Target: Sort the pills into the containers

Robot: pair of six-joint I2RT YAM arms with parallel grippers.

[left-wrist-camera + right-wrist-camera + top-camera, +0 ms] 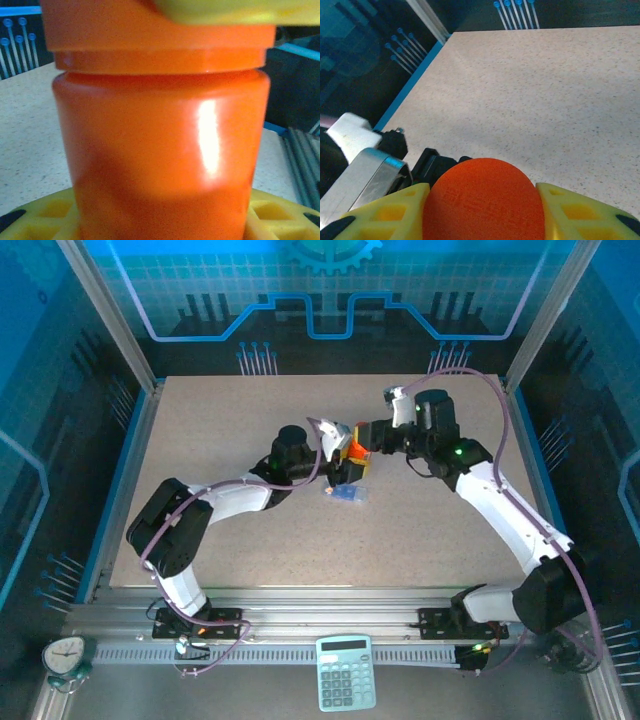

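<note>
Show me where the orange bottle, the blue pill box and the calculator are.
orange bottle (160,150): left wrist view, on the middle of its body.
blue pill box (347,494): top external view, on its translucent middle.
calculator (345,672): top external view, on its keypad.

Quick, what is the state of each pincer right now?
Left pincer: closed on the orange bottle, around its body.
Right pincer: closed on the cap of that bottle.

Even overhead light, cool blue cast from enclosure walls (40,390), soft arm shadows on worktop (420,540), left wrist close-up of orange bottle (150,150) soft-focused with vertical glare streak, right wrist foreground blurred, far worktop sharp.
</note>
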